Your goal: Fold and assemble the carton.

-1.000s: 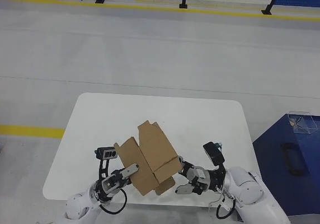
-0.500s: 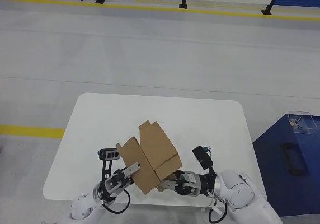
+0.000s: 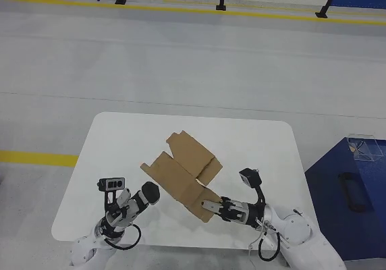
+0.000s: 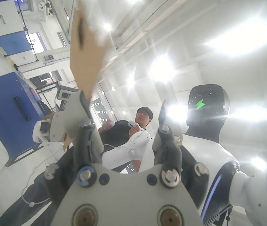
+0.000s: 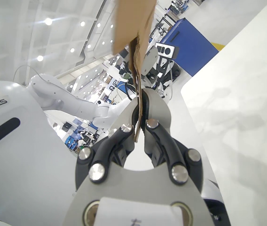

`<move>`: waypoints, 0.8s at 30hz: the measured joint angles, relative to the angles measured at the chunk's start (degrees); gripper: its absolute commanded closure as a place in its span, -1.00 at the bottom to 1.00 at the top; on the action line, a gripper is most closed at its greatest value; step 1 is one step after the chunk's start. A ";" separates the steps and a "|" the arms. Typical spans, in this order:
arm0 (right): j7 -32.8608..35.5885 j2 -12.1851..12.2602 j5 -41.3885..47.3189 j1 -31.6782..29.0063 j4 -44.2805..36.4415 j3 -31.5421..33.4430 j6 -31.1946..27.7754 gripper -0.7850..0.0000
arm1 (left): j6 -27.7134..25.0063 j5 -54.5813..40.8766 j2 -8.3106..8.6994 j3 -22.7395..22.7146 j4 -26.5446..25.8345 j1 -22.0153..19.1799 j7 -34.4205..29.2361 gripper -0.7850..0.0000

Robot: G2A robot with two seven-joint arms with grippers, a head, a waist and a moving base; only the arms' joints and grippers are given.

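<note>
brown corrugated cardboard carton (image 3: 183, 175), half-folded, hangs tilted over the white rounded table (image 3: 247, 142), its lower edge clamped in the right gripper (image 3: 210, 206). left gripper (image 3: 149, 194) sits nearby, jaws apart. pinched by one edge, it could swing or slip.

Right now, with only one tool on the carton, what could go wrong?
1. The right tool pinches just one thin edge of the carton. The rest hangs unsupported, so it may swing, slip or tear there.
2. The left tool is open near a flap. Closing in could shove the carton rather than grip it.
</note>
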 measured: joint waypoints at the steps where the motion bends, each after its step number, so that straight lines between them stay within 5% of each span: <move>1: 0.66 0.05 1.21 0.18 0.78 0.02 0.65 1.00 | 0.13 -0.48 0.06 -0.74 0.15 0.17 -0.12 -1.00; 7: 3.97 0.39 4.34 1.05 3.84 0.49 1.23 1.00 | -0.35 -1.24 0.02 -4.00 1.18 -0.60 0.35 -1.00; 24: 5.48 0.39 5.75 1.36 3.99 -0.15 2.20 1.00 | 0.19 -1.29 -0.08 -4.34 1.46 -1.39 -0.19 -1.00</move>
